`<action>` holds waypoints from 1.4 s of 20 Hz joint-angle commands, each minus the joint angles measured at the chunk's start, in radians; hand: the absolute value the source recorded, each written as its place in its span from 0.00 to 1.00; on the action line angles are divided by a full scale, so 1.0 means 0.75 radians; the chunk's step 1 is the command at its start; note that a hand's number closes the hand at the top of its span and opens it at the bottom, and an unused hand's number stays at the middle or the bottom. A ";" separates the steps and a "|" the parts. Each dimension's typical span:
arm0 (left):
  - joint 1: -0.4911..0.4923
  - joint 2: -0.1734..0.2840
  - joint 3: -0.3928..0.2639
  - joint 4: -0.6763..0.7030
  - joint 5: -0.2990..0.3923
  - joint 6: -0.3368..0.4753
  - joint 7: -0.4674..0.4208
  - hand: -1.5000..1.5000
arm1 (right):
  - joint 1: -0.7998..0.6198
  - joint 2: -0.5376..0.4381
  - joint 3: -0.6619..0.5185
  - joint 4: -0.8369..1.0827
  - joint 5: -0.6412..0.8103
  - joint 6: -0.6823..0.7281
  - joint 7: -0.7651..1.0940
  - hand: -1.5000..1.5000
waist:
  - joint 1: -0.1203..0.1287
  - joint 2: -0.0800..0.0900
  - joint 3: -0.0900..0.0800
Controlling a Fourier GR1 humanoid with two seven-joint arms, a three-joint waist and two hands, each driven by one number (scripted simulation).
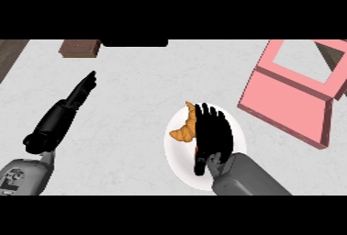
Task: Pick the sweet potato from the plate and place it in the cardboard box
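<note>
An orange-brown croissant (184, 129) lies on the left part of a white plate (177, 161) in the lower middle of the head view. My right hand (211, 137) hovers over the plate with fingers straight, covering nearly all of the sweet potato; whether it touches it is unclear. A pink cardboard box (291, 98) with open flaps lies to the upper right, beyond the plate. My left hand (82, 90) rests open at the left, fingers pointing away, far from the plate.
A brown block (81, 48) sits at the counter's far edge, upper left. A dark strip (12, 53) marks the counter's left border. White counter surface (142, 82) stretches between the left hand and the plate.
</note>
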 commanded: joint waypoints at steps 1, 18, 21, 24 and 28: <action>0.013 -0.031 0.005 -0.054 -0.021 0.020 0.053 0.50 | 0.041 -0.024 -0.039 -0.059 0.026 0.127 0.156 0.00 | -0.005 -0.003 0.000; -0.020 -0.074 0.107 -0.057 -0.069 -0.109 0.072 0.50 | 0.151 0.043 -0.098 0.198 0.301 -0.024 -0.313 1.00 | 0.000 0.001 0.001; -0.051 -0.156 0.058 -0.003 -0.115 -0.062 0.075 0.50 | 0.063 0.118 -0.077 0.303 0.405 -0.083 -0.289 1.00 | 0.002 0.003 0.001; -0.038 -0.095 0.130 -0.058 -0.093 -0.127 0.079 0.50 | 0.089 0.020 -0.128 0.268 0.432 -0.099 -0.423 1.00 | 0.001 0.001 0.001; -0.027 -0.078 0.144 0.037 -0.082 -0.145 -0.007 0.50 | 0.104 0.025 0.059 0.158 0.352 -0.070 -0.715 1.00 | 0.005 0.005 0.000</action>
